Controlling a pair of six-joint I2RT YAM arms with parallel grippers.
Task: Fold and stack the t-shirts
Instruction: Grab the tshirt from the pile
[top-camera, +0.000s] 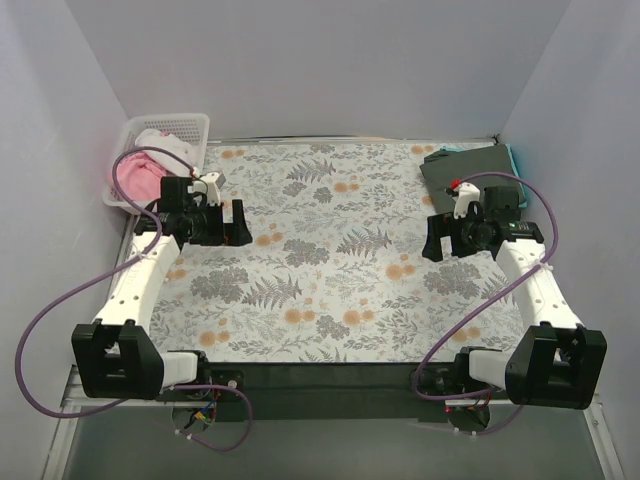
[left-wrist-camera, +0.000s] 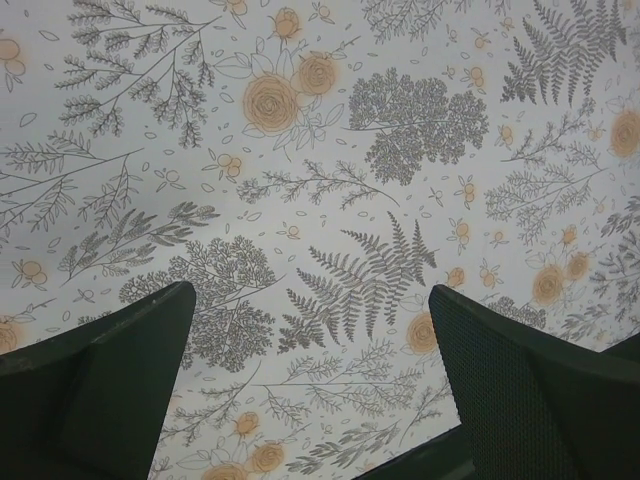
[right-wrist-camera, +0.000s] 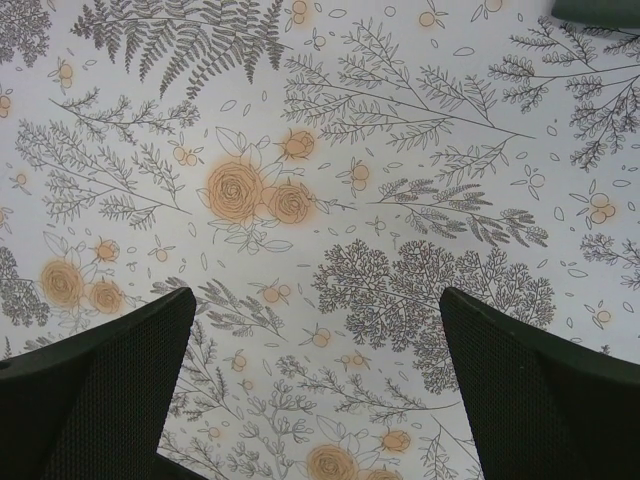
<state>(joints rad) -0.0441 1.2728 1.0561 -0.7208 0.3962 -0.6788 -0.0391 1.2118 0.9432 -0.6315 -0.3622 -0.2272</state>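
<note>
A pink t-shirt (top-camera: 124, 182) and a white t-shirt (top-camera: 166, 141) lie bunched in the white lattice basket (top-camera: 190, 122) at the far left. A folded dark grey-green t-shirt (top-camera: 468, 166) lies at the far right on a teal t-shirt (top-camera: 515, 156), of which only an edge shows. My left gripper (top-camera: 242, 224) hovers over the floral cloth just right of the basket, open and empty; the left wrist view (left-wrist-camera: 310, 300) shows only cloth between its fingers. My right gripper (top-camera: 428, 238) hovers in front of the folded stack, open and empty, as the right wrist view (right-wrist-camera: 315, 300) shows.
The floral table cloth (top-camera: 330, 270) covers the table between the arms. Grey walls close in the back and both sides. A dark cloth edge (right-wrist-camera: 600, 8) shows at the top right corner of the right wrist view.
</note>
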